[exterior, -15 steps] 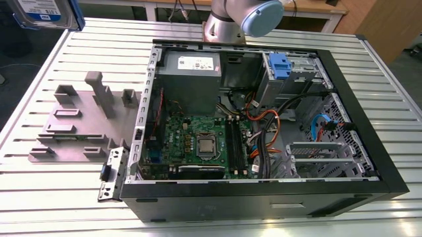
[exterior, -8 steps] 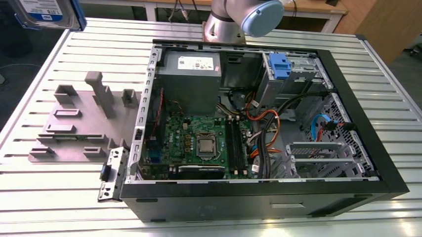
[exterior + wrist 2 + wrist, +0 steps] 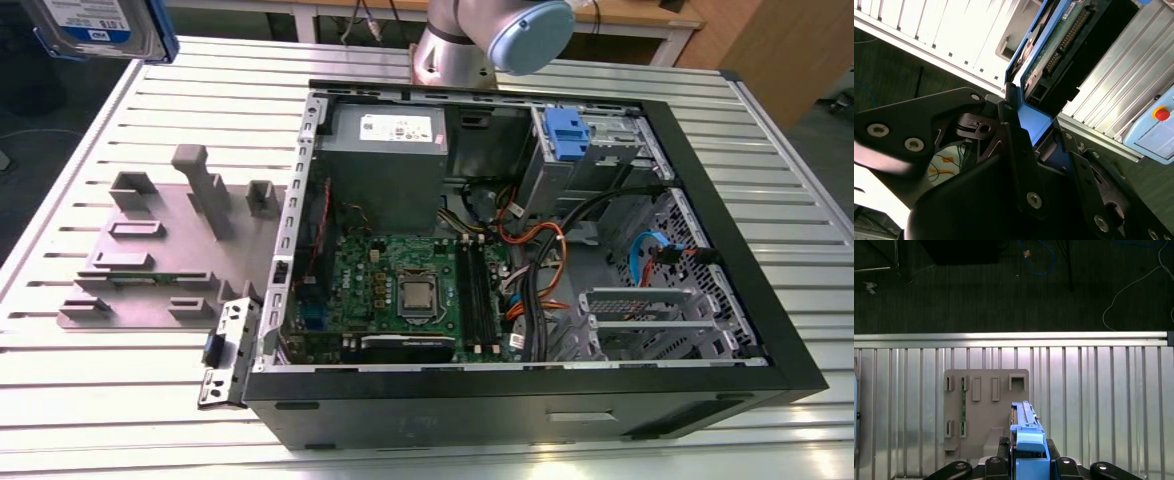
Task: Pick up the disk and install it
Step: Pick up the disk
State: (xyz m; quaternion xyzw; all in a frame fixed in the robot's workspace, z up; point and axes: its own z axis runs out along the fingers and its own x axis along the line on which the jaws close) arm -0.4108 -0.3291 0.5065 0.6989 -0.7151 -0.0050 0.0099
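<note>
The disk (image 3: 96, 28) hangs in the air at the far upper corner on the exterior view's left, above the desk (image 3: 120, 400) edge and well apart from the computer case (image 3: 787, 340). In the second wrist view the pincer (image 3: 1031, 121) is closed on the end of the disk's blue carrier, with the drive body standing out beyond the fingers.

Below it on the desk lies a grey fixture plate (image 3: 147, 260), with a green memory stick in one pair of its slots. Further to the exterior view's right, the case lies open. Loose cables (image 3: 534, 240) run beside the drive bay (image 3: 594, 165), which carries a blue latch piece (image 3: 566, 135).

Risks noted:
- The hold is on plastic at one end only, so the carrier may flex and the drive may tilt or slip.
- The cables could snag the disk near the bay.
- A skewed approach could jam the carrier against the bay rails.
</note>
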